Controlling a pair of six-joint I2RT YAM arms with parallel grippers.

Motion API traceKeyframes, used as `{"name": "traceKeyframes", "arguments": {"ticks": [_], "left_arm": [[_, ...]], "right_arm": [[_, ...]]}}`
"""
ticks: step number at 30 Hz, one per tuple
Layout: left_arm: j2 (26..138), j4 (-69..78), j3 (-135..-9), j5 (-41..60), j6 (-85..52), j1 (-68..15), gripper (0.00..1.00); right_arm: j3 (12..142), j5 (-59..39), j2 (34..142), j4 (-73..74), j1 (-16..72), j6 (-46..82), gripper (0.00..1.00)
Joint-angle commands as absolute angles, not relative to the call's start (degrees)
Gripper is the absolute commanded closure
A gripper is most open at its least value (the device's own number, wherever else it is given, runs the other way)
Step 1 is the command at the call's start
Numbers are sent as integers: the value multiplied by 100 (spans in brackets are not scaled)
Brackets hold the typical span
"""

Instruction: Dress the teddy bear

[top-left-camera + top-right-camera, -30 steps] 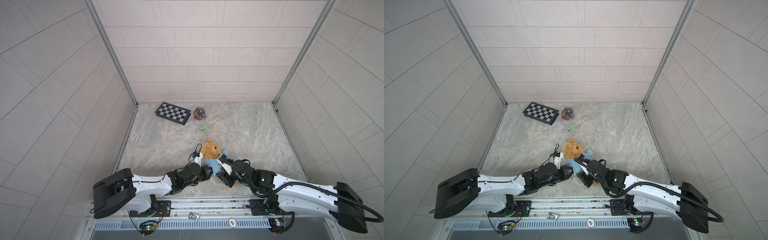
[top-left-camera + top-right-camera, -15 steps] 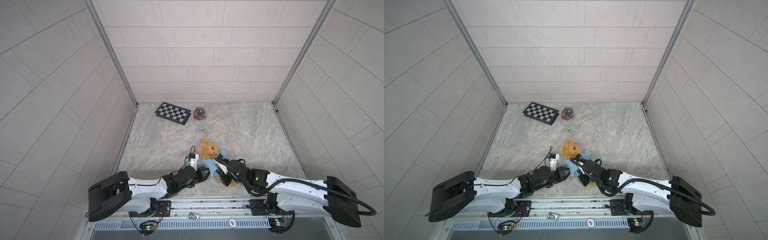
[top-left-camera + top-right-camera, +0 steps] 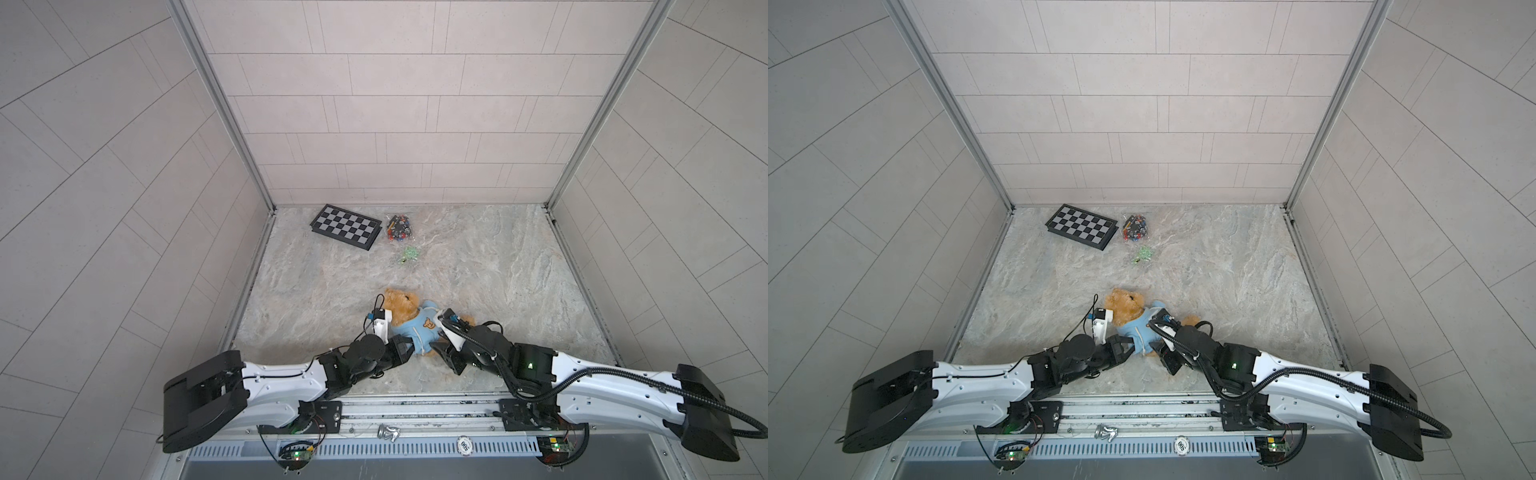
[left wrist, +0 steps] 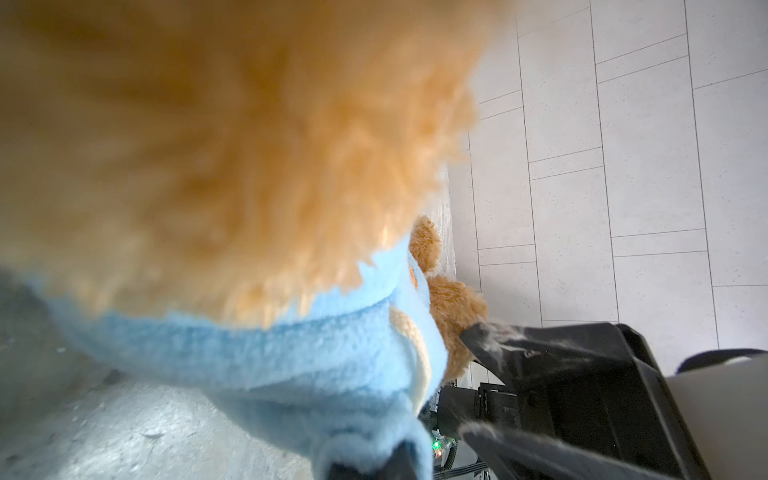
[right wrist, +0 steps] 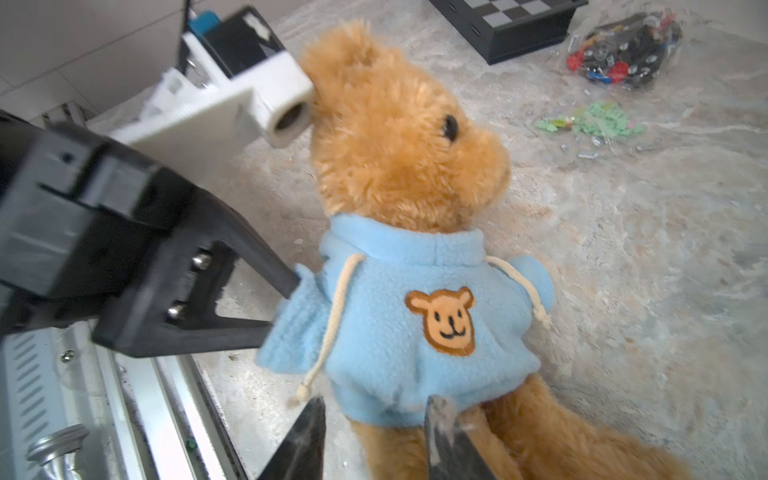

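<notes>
**Marbled desk (image 3: 478, 266), front edge: jacket on, sleeves doubtful**

Tiled booth walls on three sides. At the back of the desk, well apart from the work, lie a chessboard (image 3: 345, 227), a bag of small parts (image 3: 399, 227) and some green scraps (image 3: 409, 253).

Position: the teddy bear (image 5: 399, 137) lies on its back near the front rail, between the two arms. A blue hoodie (image 5: 395, 357) covers its neck and torso. No paw shows from either sleeve.

Grip: the left claw (image 5: 282, 309) has its fingers apart at one sleeve end of the hoodie. Its white camera mount (image 5: 249, 104) sits against the bear's head.

Grip: the right claw (image 5: 374, 409) has its jaws apart, roughly halfway, and holds nothing. The hem lies between the tips, with one tip against leg fur.

Risks, as I judge them:
- The bear is light and unpinned, so a pull on the sleeve likely drags the whole toy toward the rail instead of drawing cloth over an arm.
- If the right claw closes where it stands, it may take fur or leg along with the hem, and the hoodie then rides up.
- The loose drawstrings hang near both claws, and a snag would bunch the collar.
- The camera mount could shove the head sideways and roll the bear.
</notes>
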State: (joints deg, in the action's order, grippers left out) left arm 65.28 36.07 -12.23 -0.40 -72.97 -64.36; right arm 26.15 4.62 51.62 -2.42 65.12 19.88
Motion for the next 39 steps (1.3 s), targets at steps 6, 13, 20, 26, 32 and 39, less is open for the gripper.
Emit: {"name": "traceKeyframes", "arguments": {"ticks": [6,13,20,26,32,39], "left_arm": [[6372,3318,-1304,-190,-7365,-6517,100],[6280,3350,-1292,-211,-7372,-6532,100],[6328,3421,-1294,-191,-7364,-6539,100],[6330,3638,-1178,-201,-7386,-6539,100],[6116,3523,-908,-243,-7366,-6530,100],[5872,3262,-687,-151,-7267,-6428,100]], "right_arm": [[3100,420,6139,355,6799,2284,58],[3085,450,6555,399,6760,2410,64],[3124,576,6809,198,6667,2375,81],[3123,711,6889,-23,6621,2356,100],[2504,680,6674,-26,5957,2589,100],[2386,886,6258,-632,5599,2586,100]]}}
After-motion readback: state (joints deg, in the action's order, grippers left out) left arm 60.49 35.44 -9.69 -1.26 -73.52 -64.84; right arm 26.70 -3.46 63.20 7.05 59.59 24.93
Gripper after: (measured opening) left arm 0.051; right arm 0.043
